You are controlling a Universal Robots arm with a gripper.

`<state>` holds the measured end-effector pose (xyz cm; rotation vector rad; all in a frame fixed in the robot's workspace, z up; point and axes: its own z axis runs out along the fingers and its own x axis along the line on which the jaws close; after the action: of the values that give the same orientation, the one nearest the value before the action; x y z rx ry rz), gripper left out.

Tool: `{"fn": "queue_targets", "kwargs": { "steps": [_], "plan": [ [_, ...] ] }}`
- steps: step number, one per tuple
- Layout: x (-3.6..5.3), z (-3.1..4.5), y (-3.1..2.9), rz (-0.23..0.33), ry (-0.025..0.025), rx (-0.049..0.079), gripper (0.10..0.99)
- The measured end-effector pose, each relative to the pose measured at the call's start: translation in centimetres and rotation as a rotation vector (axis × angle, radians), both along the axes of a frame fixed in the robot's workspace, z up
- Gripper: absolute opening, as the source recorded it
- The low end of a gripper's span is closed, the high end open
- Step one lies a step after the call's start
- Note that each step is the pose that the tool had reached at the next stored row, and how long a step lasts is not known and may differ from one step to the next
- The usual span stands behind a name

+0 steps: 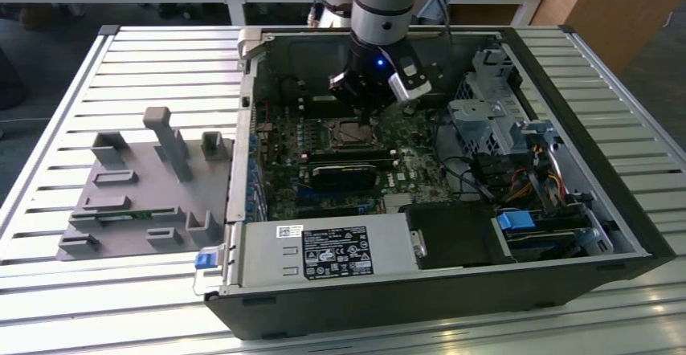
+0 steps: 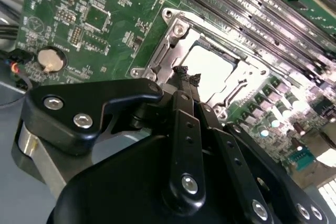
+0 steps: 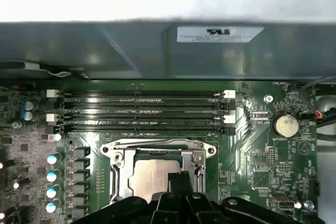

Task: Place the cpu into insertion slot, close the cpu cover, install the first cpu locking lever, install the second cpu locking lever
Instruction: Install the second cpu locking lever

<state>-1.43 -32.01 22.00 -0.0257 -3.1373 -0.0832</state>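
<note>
- 1 arm hangs down inside the open computer case, its gripper (image 1: 365, 103) directly above the insertion slot (image 1: 349, 133) on the green board (image 2: 105, 19).
- The cpu (image 3: 151, 178) already lies in the slot, dull silver top up and sitting square to it.
- The cpu cover (image 3: 157, 147) looks folded down flat around the chip, its window framing the metal top. I cannot make out from here whether either locking lever is hooked.
- In both wrist views the 2 fingers are drawn together into 1 narrow tip with nothing between them. That tip is low over the cover's edge on the side of the slot toward the round battery. Whether it actually touches the metal is hard to say.
- My reading is that the cover step is in hand, or just finishing.
- To do it well, I would press straight down on the frame, never on the chip's top.
- I would keep the push slow and even, so the cover seats flat and does not shift the chip.
- The tip should also stay off the small capacitors beside the slot.
</note>
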Motion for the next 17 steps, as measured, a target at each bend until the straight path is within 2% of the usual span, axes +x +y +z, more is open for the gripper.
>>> {"fn": "queue_targets", "kwargs": {
  "steps": [4,8,17],
  "plan": [
    [0.00,0.99,0.00,0.000,0.0000,0.000,0.106],
    [0.00,1.16,-0.18,0.000,0.0000,0.000,0.106],
    [0.00,1.16,-1.98,0.000,0.0000,0.000,0.106]
  ]
}}
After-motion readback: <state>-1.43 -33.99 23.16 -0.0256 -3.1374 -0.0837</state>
